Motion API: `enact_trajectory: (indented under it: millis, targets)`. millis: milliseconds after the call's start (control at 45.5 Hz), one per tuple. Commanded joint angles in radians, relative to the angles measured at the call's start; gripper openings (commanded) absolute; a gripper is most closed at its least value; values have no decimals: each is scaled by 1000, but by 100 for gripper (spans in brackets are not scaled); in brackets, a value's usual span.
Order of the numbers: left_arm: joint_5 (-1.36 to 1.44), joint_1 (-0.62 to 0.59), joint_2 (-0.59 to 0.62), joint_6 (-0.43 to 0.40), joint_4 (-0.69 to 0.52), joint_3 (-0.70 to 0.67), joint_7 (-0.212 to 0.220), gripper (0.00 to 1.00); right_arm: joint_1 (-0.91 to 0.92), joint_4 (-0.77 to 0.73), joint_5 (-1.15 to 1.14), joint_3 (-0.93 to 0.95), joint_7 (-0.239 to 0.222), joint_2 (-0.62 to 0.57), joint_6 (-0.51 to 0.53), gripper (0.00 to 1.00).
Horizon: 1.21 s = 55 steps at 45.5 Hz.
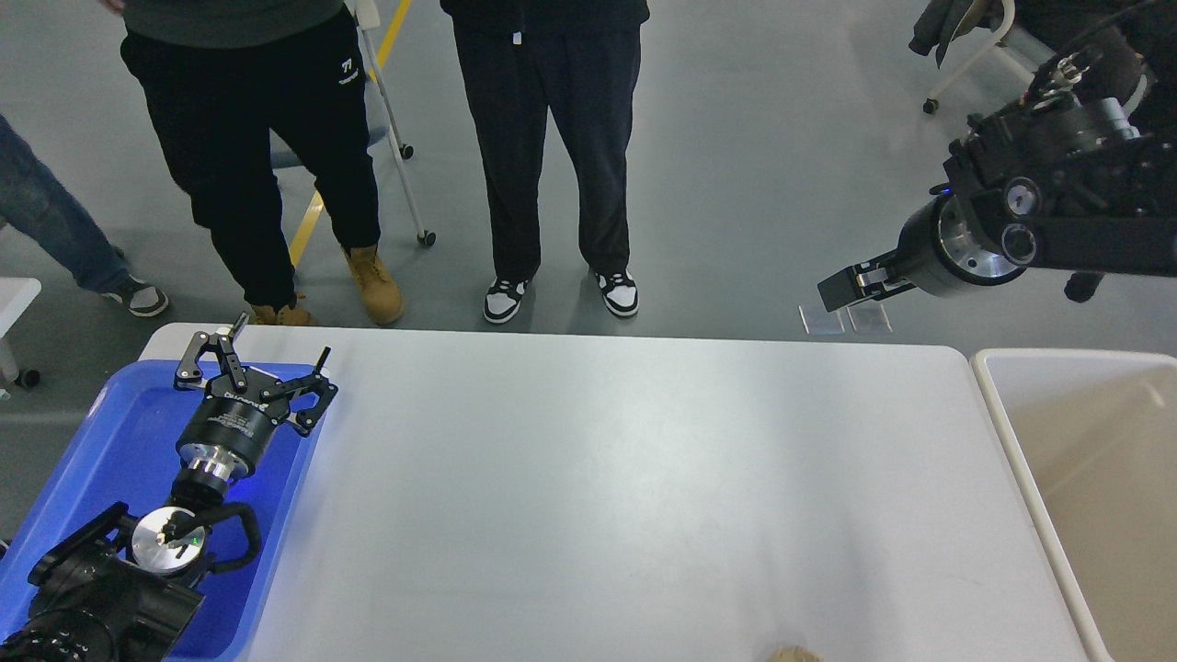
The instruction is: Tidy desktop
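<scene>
two grippers show in the head view. the left gripper [256, 366] hangs over the far end of the blue tray [101, 460], near the tray's right rim, and its two thin black fingers [204, 354] are spread wide apart with nothing between them. the fingers are made of linked bars with small silver pins, and they sit on a round black body with a shiny metal ring under it. the right gripper [839, 292] is up in the air beyond the far right corner of the desk [644, 496], over the grey floor, and touches nothing. it is seen from the side as one dark flat block, so i cannot tell if its fingers are apart or together. behind it is a thick black and silver cylinder.

the desk is one large pale grey-white top, smooth and matte, with rounded corners, and it fills the middle and lower part of the view. the blue tray is plastic, glossy, with a raised rounded rim, and it lies on the left end of the desk. one beige bin [1094, 478] with a cream rim stands just beside the right edge of the desk. at the near edge of the desk one small tan shape [793, 655] shows, cut by the frame.

three people stand on the floor behind the desk, only their legs show, and two small clear plates [846, 319] lie on the floor.
</scene>
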Motion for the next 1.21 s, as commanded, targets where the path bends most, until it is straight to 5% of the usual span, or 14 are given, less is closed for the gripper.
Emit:
enact_trajectory:
  millis: [0, 593, 1187]
  targets:
    - [-1, 0, 0, 0, 0, 0, 0, 100, 127, 112, 152, -68, 32, 106, 68, 100]
    - [1, 2, 0, 0, 0, 0, 0, 100, 59, 75, 201, -200, 43, 201, 272, 100]
    - [1, 2, 0, 0, 0, -2, 0, 100, 35, 66, 412, -255, 51, 158, 198, 100]
